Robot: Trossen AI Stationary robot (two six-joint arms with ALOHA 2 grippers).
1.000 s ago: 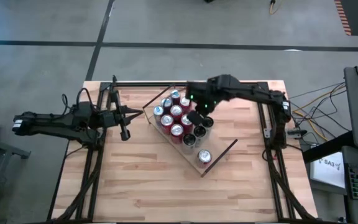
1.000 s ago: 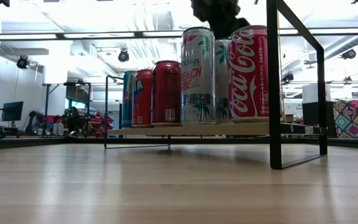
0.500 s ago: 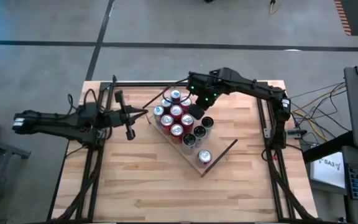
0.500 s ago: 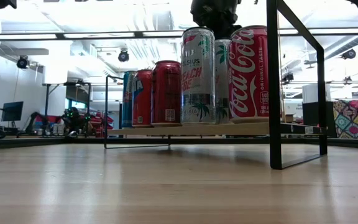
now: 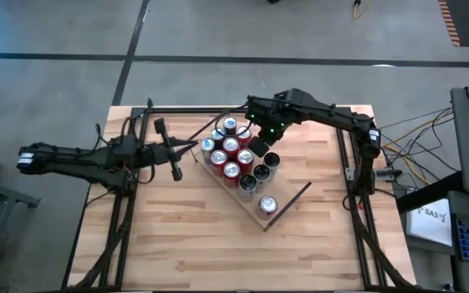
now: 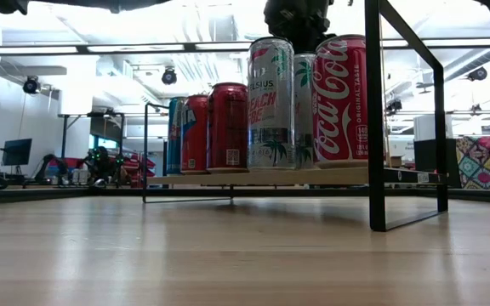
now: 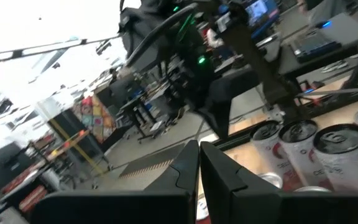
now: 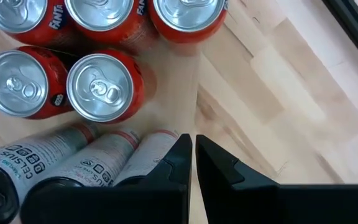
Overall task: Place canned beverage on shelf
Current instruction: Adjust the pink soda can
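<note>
Several canned beverages stand upright on the shelf, a light-wood board lying askew at the table's middle. In the low view the shelf is raised on a thin dark frame and bears red cans, a Celsius can and a Coca-Cola can. My right gripper hovers shut above the cans, pointing steeply down; its wrist view shows the fingers beside white cans. My left gripper is shut and empty, pointing level at the shelf's left end; in its wrist view the gripper faces the cans.
A black tube frame rims the plank table, and the shelf's end frame stands close in the low view. A thin dark rail edges the shelf near a lone can. Bare tabletop lies toward the near edge.
My left gripper has moved toward the table's right, closer to the shelf's left end, staying shut. My right gripper has shifted a little toward the table's far edge above the cans, still shut. The cans have not moved.
</note>
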